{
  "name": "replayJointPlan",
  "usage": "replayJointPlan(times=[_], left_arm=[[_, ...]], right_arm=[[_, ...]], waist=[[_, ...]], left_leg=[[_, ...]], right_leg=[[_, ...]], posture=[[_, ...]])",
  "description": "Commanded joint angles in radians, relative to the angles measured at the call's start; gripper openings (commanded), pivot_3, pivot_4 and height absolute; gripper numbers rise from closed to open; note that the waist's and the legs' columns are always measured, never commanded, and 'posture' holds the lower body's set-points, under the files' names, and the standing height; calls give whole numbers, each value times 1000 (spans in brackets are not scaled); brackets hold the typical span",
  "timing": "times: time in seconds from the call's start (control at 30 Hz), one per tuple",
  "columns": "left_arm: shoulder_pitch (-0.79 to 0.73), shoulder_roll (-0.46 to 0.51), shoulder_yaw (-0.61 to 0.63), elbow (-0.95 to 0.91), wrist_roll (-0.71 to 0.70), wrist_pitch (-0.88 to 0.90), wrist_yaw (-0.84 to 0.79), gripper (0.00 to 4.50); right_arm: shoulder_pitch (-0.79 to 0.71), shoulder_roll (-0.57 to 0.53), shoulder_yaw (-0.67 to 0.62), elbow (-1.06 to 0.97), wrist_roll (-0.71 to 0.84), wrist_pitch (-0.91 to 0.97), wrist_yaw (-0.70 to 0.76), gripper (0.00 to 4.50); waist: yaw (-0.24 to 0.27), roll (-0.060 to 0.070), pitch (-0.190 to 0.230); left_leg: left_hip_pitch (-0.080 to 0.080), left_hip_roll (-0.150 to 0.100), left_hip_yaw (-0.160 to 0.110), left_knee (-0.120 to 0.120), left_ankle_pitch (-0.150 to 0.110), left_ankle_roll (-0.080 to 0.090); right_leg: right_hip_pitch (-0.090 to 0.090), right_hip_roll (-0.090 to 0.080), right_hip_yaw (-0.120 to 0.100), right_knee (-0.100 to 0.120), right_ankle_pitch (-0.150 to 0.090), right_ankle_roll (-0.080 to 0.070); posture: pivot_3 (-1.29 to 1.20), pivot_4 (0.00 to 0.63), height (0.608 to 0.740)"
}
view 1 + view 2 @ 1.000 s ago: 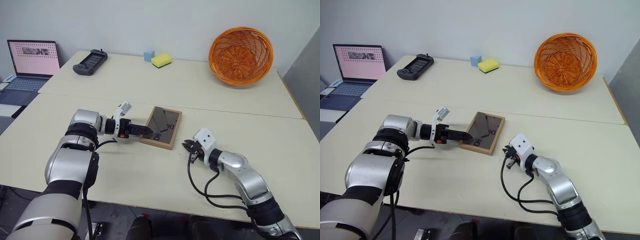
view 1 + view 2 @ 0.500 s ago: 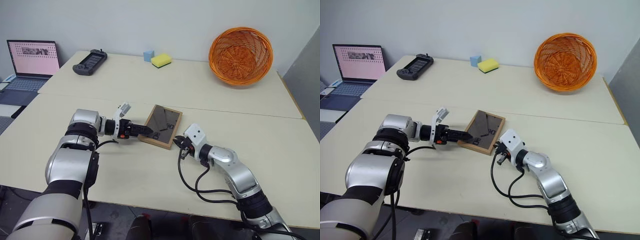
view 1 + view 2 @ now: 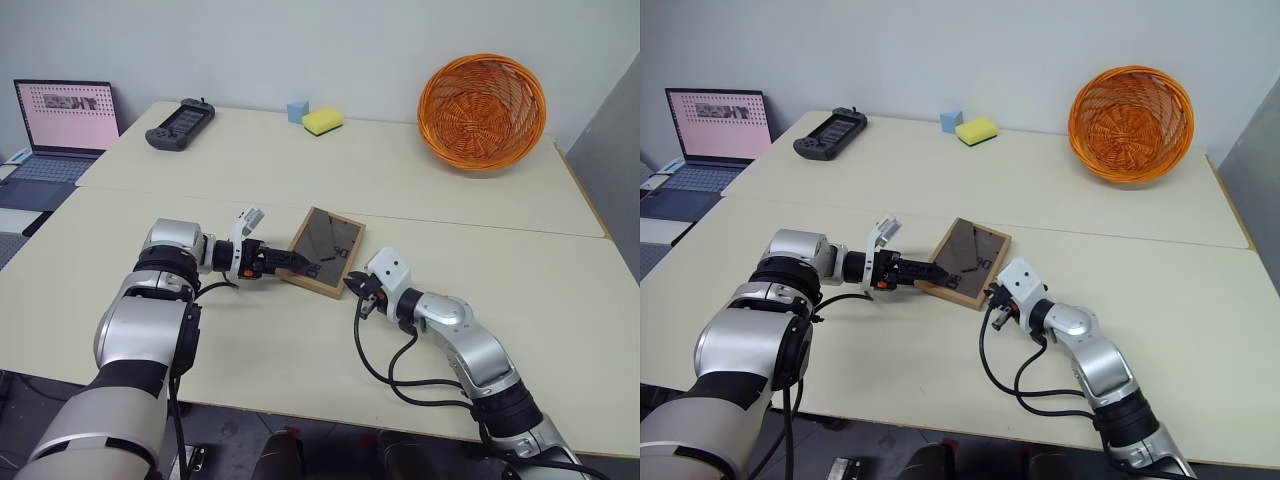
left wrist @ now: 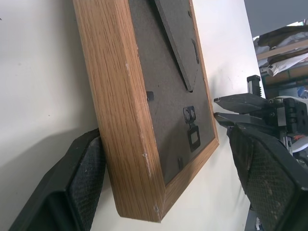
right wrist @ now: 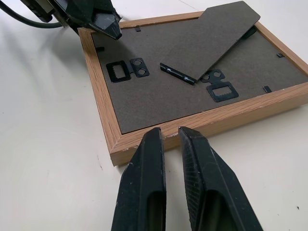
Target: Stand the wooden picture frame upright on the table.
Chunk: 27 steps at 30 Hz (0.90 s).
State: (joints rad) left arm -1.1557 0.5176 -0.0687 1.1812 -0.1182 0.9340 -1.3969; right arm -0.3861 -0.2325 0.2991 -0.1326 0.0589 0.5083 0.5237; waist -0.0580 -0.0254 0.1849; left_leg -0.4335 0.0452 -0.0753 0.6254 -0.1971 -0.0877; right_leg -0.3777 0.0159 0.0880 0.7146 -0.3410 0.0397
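Left tool (image 3: 287, 262) is straddling the near-left edge of the wooden picture frame (image 3: 324, 252), fingers wide apart — one under, one above — probably to tip it up. Right tool (image 3: 992, 296), fingers together, is bracing the opposite edge. Frame is lying face-down on the surface (image 3: 300, 340), stand upward.

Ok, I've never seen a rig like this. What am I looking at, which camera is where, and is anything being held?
A two-armed humanoid robot. Two pictures come from its head, looking down over the pale cream table; two come from its wrists, looking along the black fingers. The small light-wood picture frame lies back up, dark grey backing and stand showing. The left gripper is open, one finger above and one under the frame's near-left edge, which looks slightly lifted. The right gripper is shut, tips at the opposite edge. Farther back: orange wicker basket, yellow sponge, black controller.
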Motion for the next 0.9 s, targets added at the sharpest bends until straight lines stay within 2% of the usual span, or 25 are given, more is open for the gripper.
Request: replayJointPlan(times=[0.03,0.07,0.2,0.47,0.53,0.77,0.9], left_arm=[[-16,-2,36,-6,-23,7,12,4075],[-16,-2,37,-6,-22,7,13,4075],[-21,-4,55,-5,-29,13,23,3400],[-25,-13,60,-10,-24,20,24,1706],[-25,-15,56,-11,-22,21,22,1524],[-27,-20,53,-11,-22,25,16,1524],[-30,-19,60,-15,-32,32,7,1332]], right_arm=[[-5,0,2,-38,0,-12,4,575],[-4,1,1,-39,1,-11,4,575],[-1,2,1,-43,2,-8,2,575],[-1,5,0,-46,3,-4,-3,575],[0,5,0,-47,2,-3,-3,575],[1,5,-3,-47,2,-3,-5,575],[-1,3,-6,-45,2,-5,-5,575]], waist=[[0,0,0],[0,0,0],[0,0,0],[0,0,0],[0,0,0],[0,0,0],[0,0,0]], left_leg=[[0,0,0,0,0,0],[0,0,0,0,0,0],[0,0,0,0,0,0],[0,0,0,0,0,0],[0,0,0,0,0,0],[0,0,0,0,0,0],[0,0,0,0,0,0]], right_leg=[[0,0,0,0,0,0],[0,0,0,0,0,0],[0,0,0,0,0,0],[0,0,0,0,0,0],[0,0,0,0,0,0],[0,0,0,0,0,0],[0,0,0,0,0,0]], posture=[[0,150,740],[0,150,740],[0,150,740],[0,150,740],[0,150,740],[0,150,740],[0,150,740]])
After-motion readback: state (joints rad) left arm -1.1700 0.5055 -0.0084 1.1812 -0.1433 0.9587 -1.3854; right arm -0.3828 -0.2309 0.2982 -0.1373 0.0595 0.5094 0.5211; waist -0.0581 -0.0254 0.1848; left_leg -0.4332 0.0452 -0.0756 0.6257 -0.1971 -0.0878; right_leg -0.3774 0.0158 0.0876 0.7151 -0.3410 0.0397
